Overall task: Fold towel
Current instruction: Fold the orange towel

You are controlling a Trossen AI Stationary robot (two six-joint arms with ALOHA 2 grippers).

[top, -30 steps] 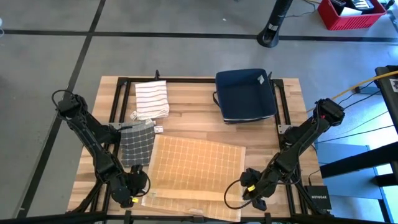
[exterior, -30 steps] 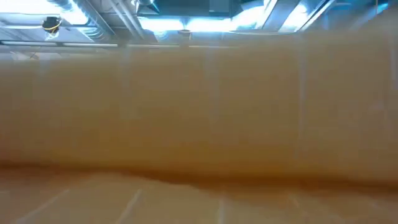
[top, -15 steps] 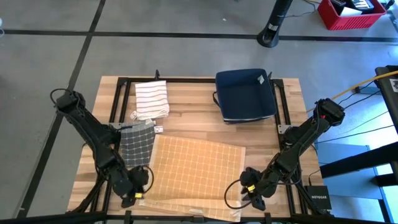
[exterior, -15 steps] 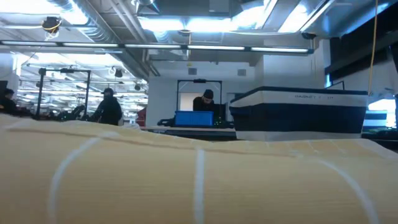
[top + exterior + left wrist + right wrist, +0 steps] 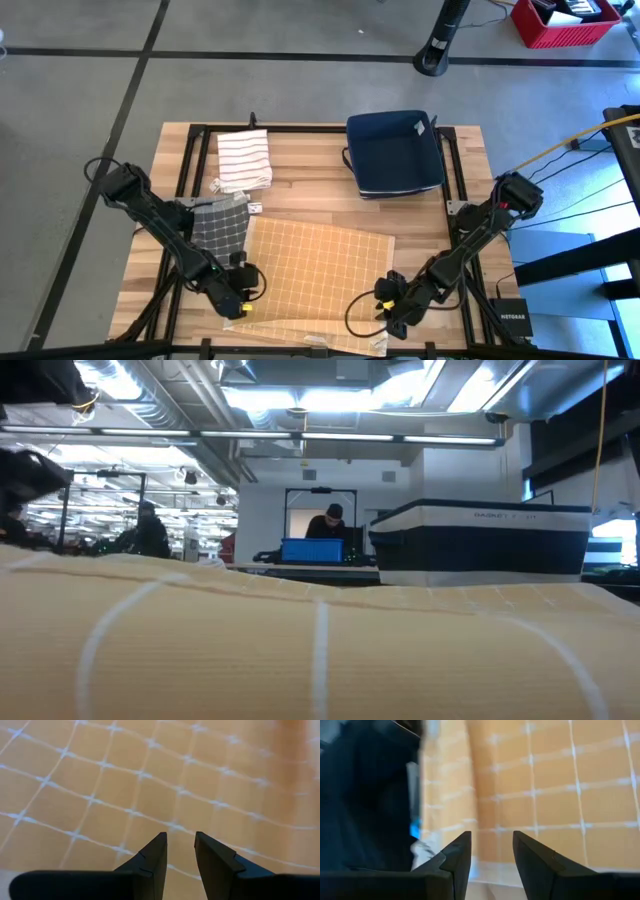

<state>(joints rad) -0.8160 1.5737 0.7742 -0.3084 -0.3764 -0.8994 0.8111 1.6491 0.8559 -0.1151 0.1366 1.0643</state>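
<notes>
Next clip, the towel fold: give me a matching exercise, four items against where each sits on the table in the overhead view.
Items:
1. striped white towel
2. navy bin
3. dark checked cloth
4. tan grid towel

Places:
A. far right of centre
B. near middle, between both grippers
C. far left
D. left side, beside the tan towel

Pairs: 1-C, 2-A, 3-D, 4-B

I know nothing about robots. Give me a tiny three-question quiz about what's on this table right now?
1. True or false: the tan grid towel lies nearer the arms than the navy bin.
2. Which cloth lies beside the white striped towel? A) the dark checked towel B) a red towel C) a green towel
3. Fill in: the left gripper and right gripper each have their fingers ____, with nothing between them.

Key: 1 true; 2 A; 3 open.
</notes>
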